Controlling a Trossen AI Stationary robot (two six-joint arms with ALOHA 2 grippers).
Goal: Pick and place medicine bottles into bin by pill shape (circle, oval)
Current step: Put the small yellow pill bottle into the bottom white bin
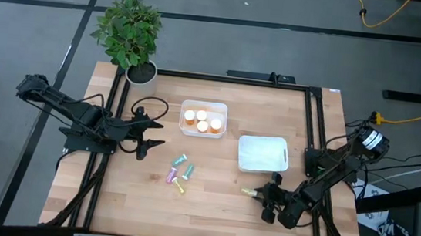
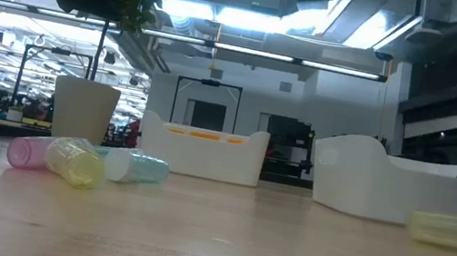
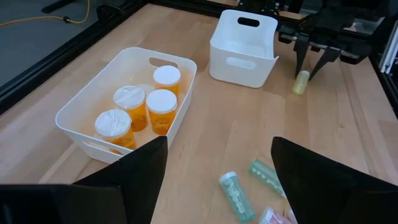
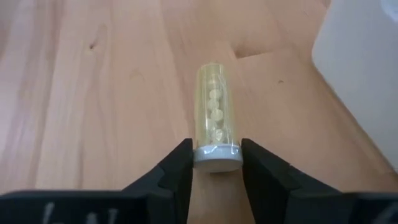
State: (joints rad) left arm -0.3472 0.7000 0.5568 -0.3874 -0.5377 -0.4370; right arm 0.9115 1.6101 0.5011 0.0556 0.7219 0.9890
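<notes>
The yellow bottle (image 4: pixel 216 124), lying on the table (image 1: pixel 218 204) right of its middle beside the empty bin (image 1: pixel 263 154), is pinched at its cap by the right gripper (image 4: pixel 217 163). The left gripper (image 1: pixel 155 134) is held spread near the left edge.

Four orange bottles (image 1: pixel 201 120); five pastel bottles (image 1: pixel 180 171); two white bins (image 1: pixel 263 154); one potted plant (image 1: pixel 129 34).
</notes>
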